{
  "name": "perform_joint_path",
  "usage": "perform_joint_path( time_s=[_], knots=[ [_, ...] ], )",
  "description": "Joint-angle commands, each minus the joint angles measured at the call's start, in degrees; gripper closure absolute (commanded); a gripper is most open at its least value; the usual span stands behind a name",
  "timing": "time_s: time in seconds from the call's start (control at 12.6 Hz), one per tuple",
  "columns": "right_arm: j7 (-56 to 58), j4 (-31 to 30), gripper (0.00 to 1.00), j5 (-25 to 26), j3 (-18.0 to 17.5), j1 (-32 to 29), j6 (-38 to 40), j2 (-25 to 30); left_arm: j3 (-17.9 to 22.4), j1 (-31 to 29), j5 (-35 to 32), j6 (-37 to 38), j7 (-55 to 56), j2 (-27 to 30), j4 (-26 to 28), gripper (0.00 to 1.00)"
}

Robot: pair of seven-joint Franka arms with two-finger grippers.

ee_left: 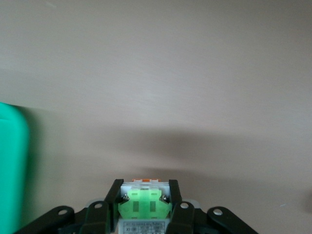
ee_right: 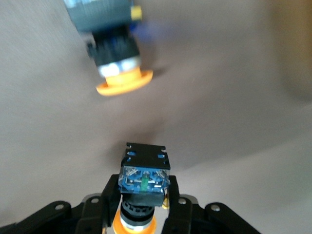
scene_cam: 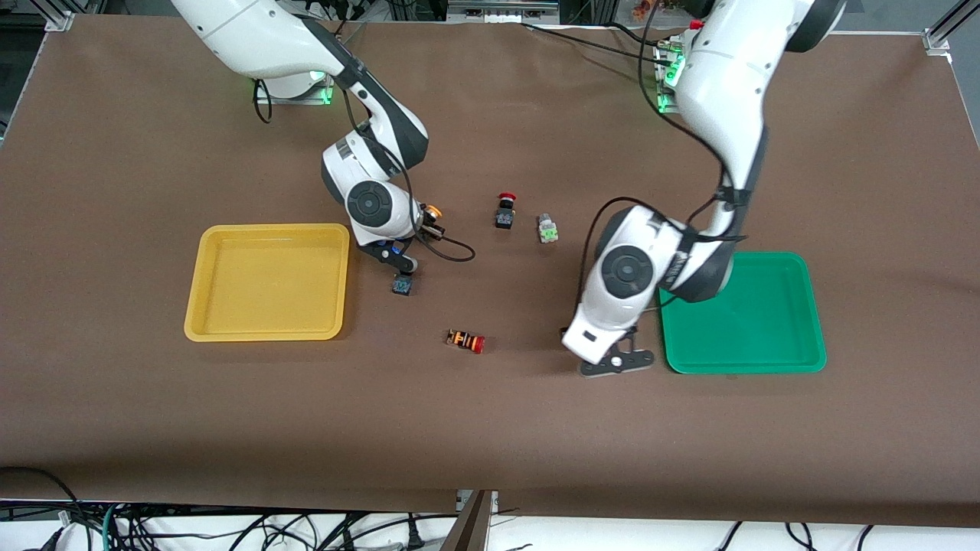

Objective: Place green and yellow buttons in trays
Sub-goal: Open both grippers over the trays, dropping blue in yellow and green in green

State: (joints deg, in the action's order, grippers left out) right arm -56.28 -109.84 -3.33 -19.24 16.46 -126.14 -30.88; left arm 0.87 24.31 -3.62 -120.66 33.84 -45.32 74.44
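Note:
My right gripper [scene_cam: 403, 274] is shut on a black-bodied switch with a yellow-orange cap [scene_cam: 402, 285], low over the table beside the yellow tray [scene_cam: 268, 282]. The right wrist view shows this grip [ee_right: 144, 187]. The second yellow-capped switch [scene_cam: 433, 210] lies close by [ee_right: 114, 63]. My left gripper [scene_cam: 615, 360] is low beside the green tray [scene_cam: 750, 321]. In the left wrist view it [ee_left: 145, 195] is shut on a green-faced switch [ee_left: 145, 207]. The second green-faced switch [scene_cam: 547, 228] lies mid-table.
A black switch with a red cap [scene_cam: 504, 210] stands beside the loose green switch. An orange-striped switch with a red cap [scene_cam: 465, 340] lies nearer to the front camera. Both trays are empty. The green tray's edge [ee_left: 9, 165] shows in the left wrist view.

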Motion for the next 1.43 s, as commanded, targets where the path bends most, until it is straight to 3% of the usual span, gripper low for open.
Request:
perform_joint_path(
  time_s=[0.0, 0.16, 0.4, 0.72, 0.79, 0.87, 0.95, 1.03, 1.11, 1.19, 1.35],
  knots=[
    [11.7, 0.0, 1.0, 0.1, 4.5, -3.0, 9.3, 6.4, -0.6, -6.6, -1.2, 6.9, -17.7, 3.5, 1.3, 1.0],
    [24.4, 0.0, 1.0, 0.2, 11.6, -3.1, 11.9, 7.8, -0.6, -11.1, -1.1, 10.6, -30.2, 3.8, 1.5, 1.0],
    [46.0, -0.5, 1.0, 0.1, 22.1, -4.2, 11.1, 6.6, -0.8, -15.1, -1.1, 13.0, -37.9, 3.8, 5.8, 1.0],
    [60.9, -1.1, 1.0, 0.0, 29.9, -4.5, 6.4, 2.1, -0.9, -18.8, -0.9, 12.2, -44.2, 3.1, 11.1, 1.0],
    [62.8, -1.2, 1.0, -0.1, 30.8, -4.6, 5.1, 1.2, -1.0, -19.1, -0.6, 12.3, -44.2, 3.1, 11.3, 0.9],
    [63.6, -1.2, 1.0, -0.1, 31.2, -4.9, 4.2, 0.5, -1.1, -18.9, -0.4, 12.3, -43.6, 3.1, 11.2, 0.53],
    [64.4, -1.3, 1.0, -0.1, 31.3, -5.0, 3.6, 0.2, -1.1, -18.6, -0.4, 12.5, -43.4, 3.3, 11.1, 0.01],
    [65.8, -1.1, 1.0, -0.2, 31.4, -5.3, 3.6, 0.1, -1.2, -18.5, -0.2, 13.2, -43.2, 3.7, 11.0, 0.0],
    [65.7, -0.7, 0.34, -0.3, 31.4, -5.3, 4.1, 0.3, -1.7, -18.4, -0.2, 14.8, -41.8, 4.3, 10.4, 0.0],
    [64.9, -0.4, 0.0, -0.5, 31.1, -5.3, 4.3, 0.7, -2.8, -18.3, -0.2, 15.7, -39.2, 5.4, 9.8, 0.0],
    [65.2, 1.5, 0.0, -0.8, 30.4, -5.1, 5.7, 1.2, -8.0, -18.0, -0.2, 17.2, -32.6, 8.0, 9.6, 0.0]
  ],
)
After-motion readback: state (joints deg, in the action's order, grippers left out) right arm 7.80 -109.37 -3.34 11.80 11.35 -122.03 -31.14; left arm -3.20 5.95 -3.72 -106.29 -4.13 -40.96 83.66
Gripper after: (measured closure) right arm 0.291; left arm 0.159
